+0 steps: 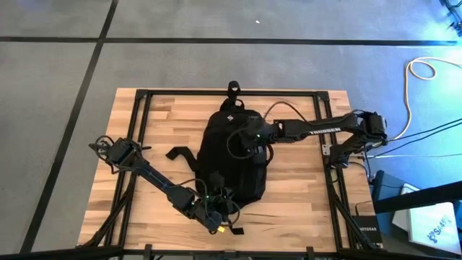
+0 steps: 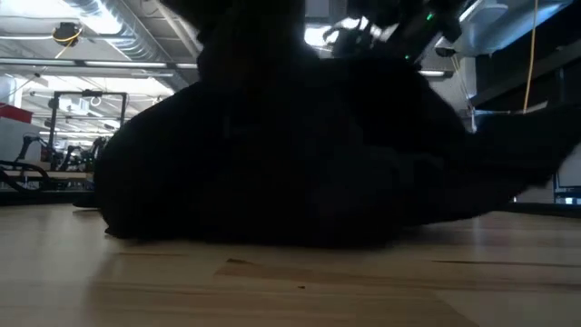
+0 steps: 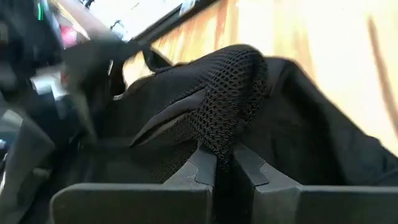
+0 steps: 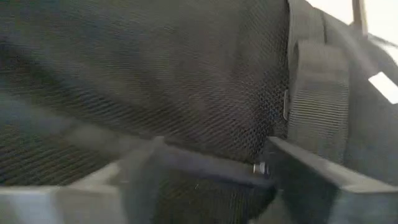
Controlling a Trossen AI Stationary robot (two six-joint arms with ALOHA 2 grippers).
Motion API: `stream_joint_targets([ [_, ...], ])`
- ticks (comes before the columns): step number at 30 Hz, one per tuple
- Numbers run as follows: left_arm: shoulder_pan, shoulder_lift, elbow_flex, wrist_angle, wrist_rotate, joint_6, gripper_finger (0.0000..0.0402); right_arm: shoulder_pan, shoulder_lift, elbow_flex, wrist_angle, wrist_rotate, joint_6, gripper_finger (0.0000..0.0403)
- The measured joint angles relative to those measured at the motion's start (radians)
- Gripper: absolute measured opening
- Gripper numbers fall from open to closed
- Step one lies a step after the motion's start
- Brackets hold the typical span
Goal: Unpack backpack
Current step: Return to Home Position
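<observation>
1. The left arm reaches in from the left edge of the light wooden plank table point(image 1: 303, 195). Its left gripper point(image 1: 216, 211) sits at the near end of the large black soft fabric backpack point(image 1: 231, 155), by the table's front edge. In the left wrist view its two dark fingers point(image 3: 202, 168) stand almost together, clamped on a fold of the backpack's black mesh point(image 3: 230, 93).
2. The backpack lies flat in the middle of the table. Its top loop handle point(image 1: 232, 88) points to the far edge, and one black strap point(image 1: 180, 153) is splayed out to its left. In the low view it is a dark mound point(image 2: 290, 154) on the wood.
3. The right arm stretches in from the right edge, with the right gripper point(image 1: 253, 137) over the backpack's upper half. In the right wrist view its fingers point(image 4: 298, 168) are wide apart, close to the mesh and gripping nothing, beside a black webbing strap point(image 4: 320, 93).
4. A yellow cable point(image 1: 419, 72) loops over the grey floor, right of the table.
</observation>
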Motion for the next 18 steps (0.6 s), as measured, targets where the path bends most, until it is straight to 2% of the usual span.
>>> stream_joint_targets([
  [4, 0.0, -0.002, 0.0, -0.166, -0.014, -0.132, 0.0, 0.101, -0.083, 0.0, -0.066, 0.131, 0.004, 0.0368],
  [6, 0.0, -0.002, 0.0, -0.268, -0.024, -0.217, 0.0, 0.146, -0.13, 0.0, -0.103, 0.177, 0.042, 0.0391],
  [8, 0.0, -0.002, 0.0, -0.37, -0.032, -0.292, 0.0, 0.183, -0.17, 0.0, -0.168, 0.185, 0.083, 0.0387],
  [12, -0.005, -0.002, -0.001, -0.589, -0.002, -0.416, 0.0, 0.222, -0.197, 0.0, -0.312, 0.175, 0.15, 0.0355],
  [18, -0.005, -0.002, -0.014, -0.912, 0.212, -0.473, 0.0, 0.258, -0.184, -0.001, -0.384, 0.132, 0.25, 0.0319],
])
